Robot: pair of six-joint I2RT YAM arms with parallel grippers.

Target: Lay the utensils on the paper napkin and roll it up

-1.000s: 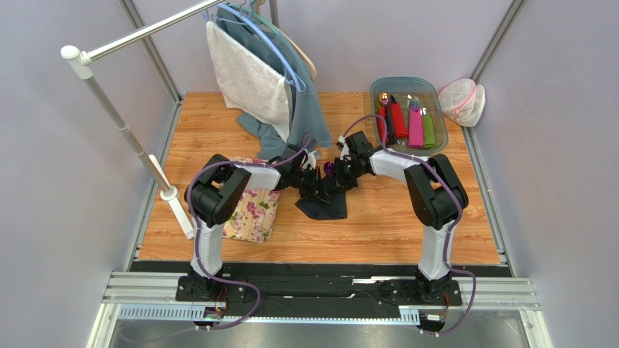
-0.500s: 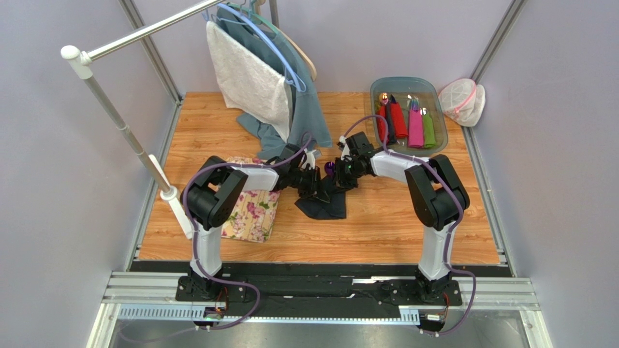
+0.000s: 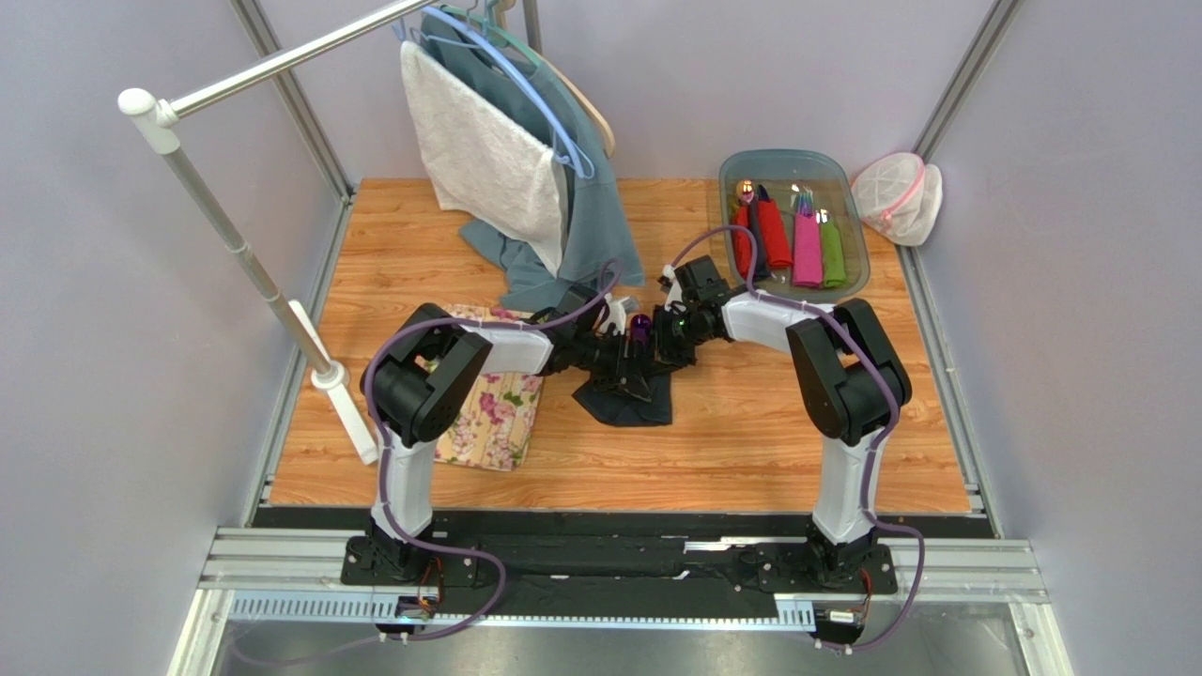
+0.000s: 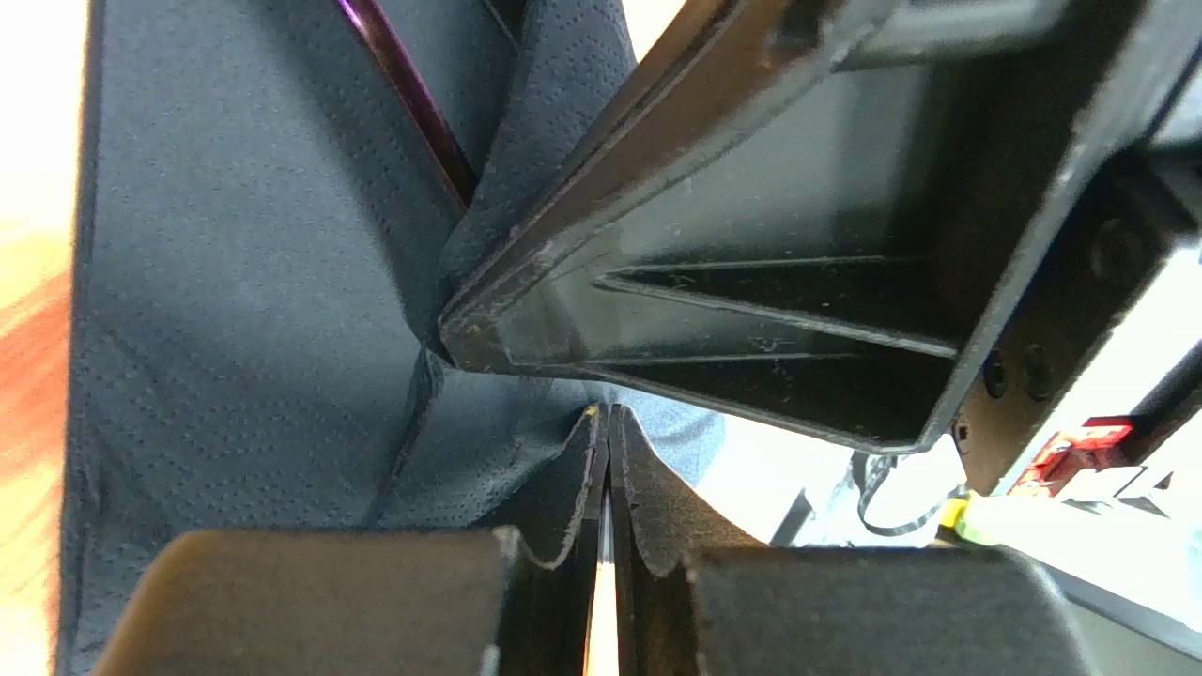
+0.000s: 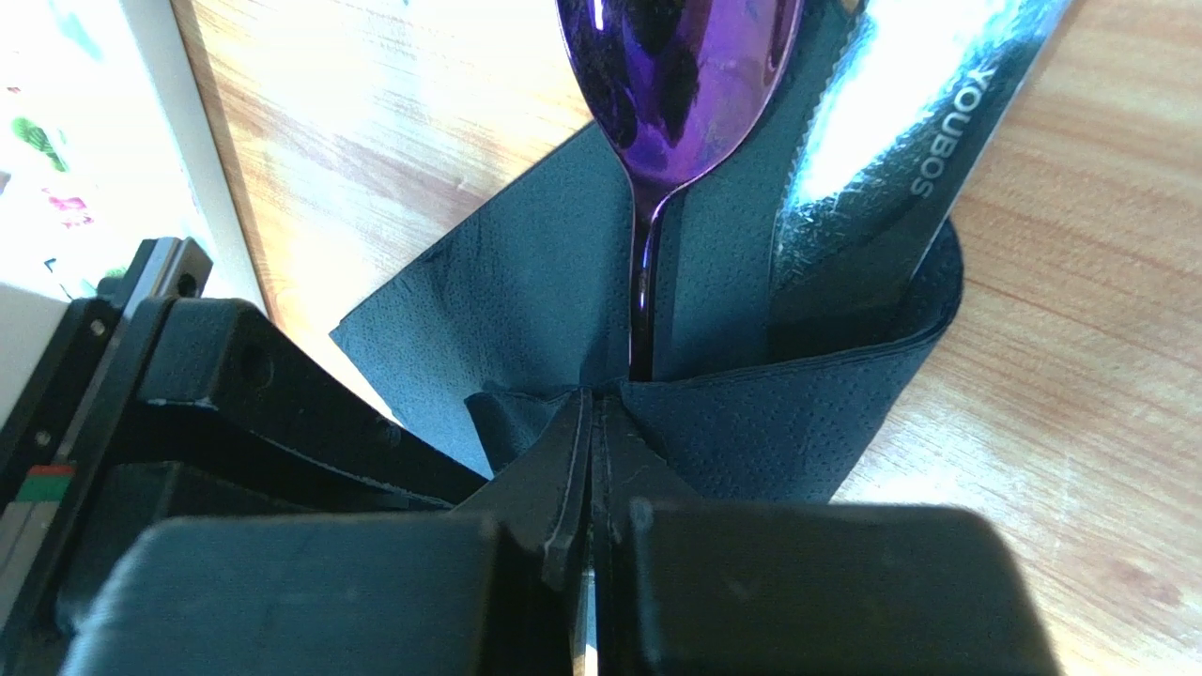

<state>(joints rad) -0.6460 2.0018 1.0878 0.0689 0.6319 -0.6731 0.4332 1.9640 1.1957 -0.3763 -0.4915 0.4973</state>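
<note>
The paper napkin lies dark on the wooden table and is folded up around the utensils. In the right wrist view the napkin wraps a purple spoon and a dark knife; no fork shows. My right gripper is shut, pinching the napkin's fold just below the spoon's neck. My left gripper is shut too, its tips at a raised fold of the napkin, close under the right gripper's finger. From above, the left gripper and right gripper meet over the napkin's far end.
A floral mat lies under the left arm. At the back right, a grey tray holds red, pink and green rolls, beside a mesh bag. A clothes rack pole with a hanging towel stands at the back left.
My left gripper has moved only slightly to the right, still close beside the right gripper. The right gripper has barely moved and keeps its pinch.
</note>
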